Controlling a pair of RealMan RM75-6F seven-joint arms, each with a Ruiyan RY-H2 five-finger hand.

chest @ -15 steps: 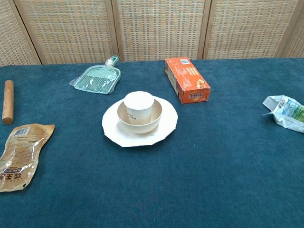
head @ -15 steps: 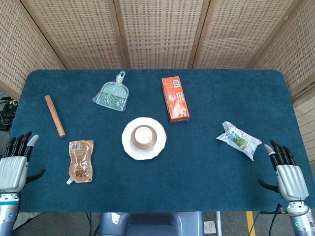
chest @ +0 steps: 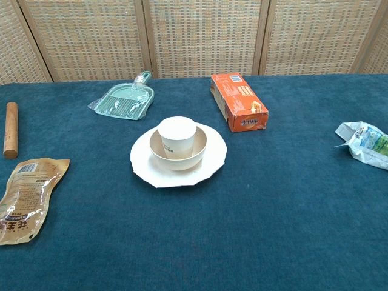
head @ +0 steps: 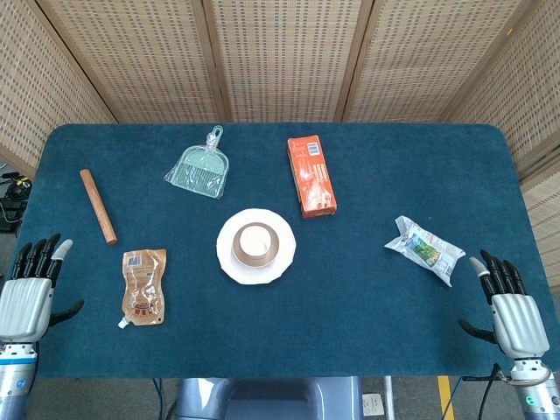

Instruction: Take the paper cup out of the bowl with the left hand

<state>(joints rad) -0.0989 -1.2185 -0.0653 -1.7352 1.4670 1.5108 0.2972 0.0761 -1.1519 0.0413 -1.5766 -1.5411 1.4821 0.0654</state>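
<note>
A white paper cup (head: 255,240) (chest: 177,136) stands upright inside a cream bowl (head: 273,249) (chest: 197,150), which sits on a white plate (head: 229,260) (chest: 145,167) near the table's middle. My left hand (head: 28,295) hovers at the front left corner, far from the bowl, fingers apart and holding nothing. At the front right corner my right hand (head: 510,308) is likewise open with fingers spread. Neither hand shows in the chest view.
A brown pouch (head: 143,285) (chest: 25,197) lies between my left hand and the plate. A wooden rolling pin (head: 98,206) and a green dustpan (head: 200,168) lie at the back left, an orange box (head: 311,175) behind the plate, a crumpled packet (head: 424,248) on the right.
My left hand has shifted very slightly to the right. Everything else is as before.
</note>
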